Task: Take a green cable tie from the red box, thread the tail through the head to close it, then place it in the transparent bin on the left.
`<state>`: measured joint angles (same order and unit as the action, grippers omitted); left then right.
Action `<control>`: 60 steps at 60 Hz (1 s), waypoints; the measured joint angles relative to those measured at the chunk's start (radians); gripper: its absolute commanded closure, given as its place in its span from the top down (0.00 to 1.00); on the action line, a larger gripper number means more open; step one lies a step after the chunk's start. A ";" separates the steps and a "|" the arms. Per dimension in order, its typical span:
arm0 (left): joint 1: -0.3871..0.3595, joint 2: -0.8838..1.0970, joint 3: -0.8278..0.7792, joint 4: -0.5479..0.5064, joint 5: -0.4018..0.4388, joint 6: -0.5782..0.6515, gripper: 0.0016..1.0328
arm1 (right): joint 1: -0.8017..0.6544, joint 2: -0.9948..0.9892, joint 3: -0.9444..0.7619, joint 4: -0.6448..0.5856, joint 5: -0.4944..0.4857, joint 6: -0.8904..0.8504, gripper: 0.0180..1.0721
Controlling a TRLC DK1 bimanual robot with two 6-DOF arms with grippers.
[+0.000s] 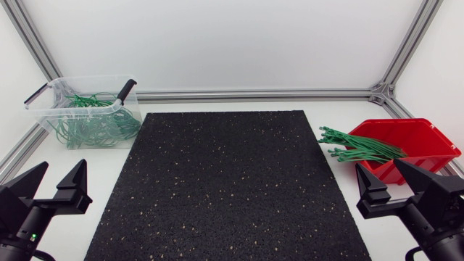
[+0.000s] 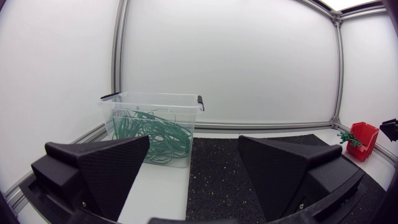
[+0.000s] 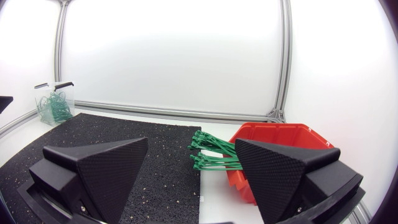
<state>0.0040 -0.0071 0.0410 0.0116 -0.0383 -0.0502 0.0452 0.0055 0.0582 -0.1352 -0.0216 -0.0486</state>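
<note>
A red box (image 1: 409, 139) stands at the right of the table with a bundle of straight green cable ties (image 1: 360, 148) sticking out over its left rim; the same red box (image 3: 277, 143) and ties (image 3: 211, 154) lie just ahead of my right gripper. The transparent bin (image 1: 87, 109) at the back left holds several closed green tie loops (image 1: 90, 127), and the bin (image 2: 155, 127) shows ahead of my left gripper. My left gripper (image 1: 51, 185) rests open and empty at the front left corner. My right gripper (image 1: 395, 181) rests open and empty in front of the red box.
A black speckled mat (image 1: 228, 185) covers the middle of the white table. An aluminium frame rail (image 1: 254, 94) runs along the back edge. The bin has black handle clips (image 1: 127, 88) on its rim.
</note>
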 measured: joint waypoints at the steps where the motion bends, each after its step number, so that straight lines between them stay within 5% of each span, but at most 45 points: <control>1: 0.000 0.000 0.000 0.000 0.000 0.000 0.96 | 0.000 0.000 0.000 0.000 0.000 0.000 0.97; 60: 0.000 0.000 0.000 0.000 0.000 0.000 0.96 | -0.001 0.001 0.077 -0.035 -0.004 0.000 0.97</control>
<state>0.0040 -0.0071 0.0410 0.0116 -0.0383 -0.0502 0.0441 0.0067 0.1349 -0.1703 -0.0257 -0.0490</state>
